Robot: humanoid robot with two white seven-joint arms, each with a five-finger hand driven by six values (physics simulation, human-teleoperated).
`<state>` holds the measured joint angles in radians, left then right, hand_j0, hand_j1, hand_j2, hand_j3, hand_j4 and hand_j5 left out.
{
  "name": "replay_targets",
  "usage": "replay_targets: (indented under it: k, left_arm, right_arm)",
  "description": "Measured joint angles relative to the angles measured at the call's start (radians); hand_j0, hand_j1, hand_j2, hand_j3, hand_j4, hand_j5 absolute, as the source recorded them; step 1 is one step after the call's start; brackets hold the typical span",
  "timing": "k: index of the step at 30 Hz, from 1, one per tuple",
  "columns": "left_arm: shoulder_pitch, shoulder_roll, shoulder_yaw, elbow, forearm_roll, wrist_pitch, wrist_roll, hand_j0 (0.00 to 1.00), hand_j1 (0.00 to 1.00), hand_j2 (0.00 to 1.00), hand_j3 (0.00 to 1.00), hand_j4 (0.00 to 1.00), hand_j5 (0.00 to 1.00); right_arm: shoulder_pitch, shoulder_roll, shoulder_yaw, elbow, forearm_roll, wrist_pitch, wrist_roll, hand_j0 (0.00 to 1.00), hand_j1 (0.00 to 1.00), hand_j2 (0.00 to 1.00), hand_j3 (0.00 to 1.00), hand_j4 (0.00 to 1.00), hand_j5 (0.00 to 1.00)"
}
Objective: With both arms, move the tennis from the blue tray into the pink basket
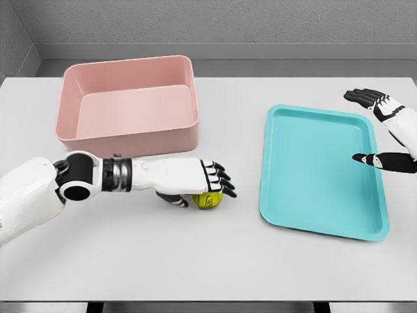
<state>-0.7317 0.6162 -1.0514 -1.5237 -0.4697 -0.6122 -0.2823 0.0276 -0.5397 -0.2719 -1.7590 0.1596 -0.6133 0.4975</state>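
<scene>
White left robot hand (195,186) is over the tennis ball (208,199) on the table — right robot hand (384,134) spread, empty.

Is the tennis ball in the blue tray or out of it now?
Out. The tennis ball lies on the table under the left hand, between pink basket and blue tray.

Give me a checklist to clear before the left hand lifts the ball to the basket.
1. Ball under left hand, on the table between basket and tray: ok.
2. Fingers closed around ball: not yet, they are still open.
3. Pink basket upright with nothing in it: ok.
4. Path from ball to basket free: ok.
5. Right hand open beyond the blue tray, away from the ball: ok.
</scene>
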Motion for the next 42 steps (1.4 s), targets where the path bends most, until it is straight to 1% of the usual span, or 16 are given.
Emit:
replay_targets:
  k: [3, 5, 6, 9, 12, 14, 24, 31, 39, 42]
  left_arm:
    - [0.0, -0.003, -0.004, 0.009, 0.0, 0.0, 0.0, 0.85, 0.85, 0.85, 0.85, 0.85, 0.85]
    - [0.002, -0.004, -0.005, 0.012, 0.0, 0.0, 0.0, 0.76, 0.76, 0.76, 0.76, 0.76, 0.76]
    - [0.002, -0.004, -0.005, 0.012, 0.0, 0.0, -0.001, 0.73, 0.73, 0.73, 0.73, 0.73, 0.73]
    - [0.008, -0.004, -0.006, 0.014, 0.003, 0.0, -0.016, 0.7, 0.7, 0.7, 0.7, 0.7, 0.7]
    - [0.009, -0.004, -0.005, 0.017, 0.007, 0.001, -0.028, 0.61, 0.61, 0.61, 0.61, 0.61, 0.61]
    - [0.009, -0.004, -0.004, 0.018, 0.011, 0.002, -0.035, 0.59, 0.59, 0.59, 0.59, 0.59, 0.59]
    - [0.002, -0.002, -0.001, 0.005, 0.028, 0.0, -0.047, 0.59, 0.59, 0.59, 0.59, 0.59, 0.59]
    - [-0.017, 0.014, 0.003, -0.028, 0.048, -0.001, -0.048, 0.59, 0.59, 0.59, 0.59, 0.59, 0.59]
    - [-0.067, 0.054, 0.018, -0.057, 0.079, 0.0, -0.048, 0.59, 0.59, 0.59, 0.59, 0.59, 0.59]
    - [-0.078, 0.07, 0.022, -0.066, 0.091, 0.0, -0.048, 0.59, 0.59, 0.59, 0.59, 0.59, 0.59]
  right_arm:
    - [0.0, 0.0, 0.0, 0.0, 0.0, 0.0, 0.0, 1.0, 1.0, 1.0, 1.0, 1.0, 1.0]
    - [0.0, 0.0, 0.0, 0.0, 0.0, 0.0, 0.0, 1.0, 1.0, 1.0, 1.0, 1.0, 1.0]
    - [0.0, 0.0, 0.0, 0.0, 0.0, 0.0, 0.0, 1.0, 1.0, 1.0, 1.0, 1.0, 1.0]
    - [0.0, 0.0, -0.001, 0.0, 0.0, 0.0, 0.0, 1.0, 1.0, 1.0, 1.0, 1.0, 1.0]
    - [0.0, -0.001, -0.001, 0.0, 0.0, 0.0, 0.0, 1.0, 1.0, 1.0, 1.0, 1.0, 1.0]
    - [0.0, -0.001, -0.001, 0.0, 0.0, 0.0, 0.0, 1.0, 1.0, 1.0, 1.0, 1.0, 1.0]
    - [0.0, 0.0, -0.001, -0.001, 0.0, 0.0, 0.0, 1.0, 1.0, 1.0, 1.0, 1.0, 1.0]
    - [0.0, -0.001, -0.001, -0.001, 0.0, 0.0, 0.0, 1.0, 1.0, 1.0, 1.0, 1.0, 1.0]
    - [-0.003, -0.003, 0.0, 0.001, 0.002, 0.0, 0.002, 1.0, 1.0, 1.0, 1.0, 1.0, 1.0]
    - [-0.002, -0.003, -0.001, 0.001, 0.001, 0.0, 0.002, 1.0, 1.0, 1.0, 1.0, 1.0, 1.0]
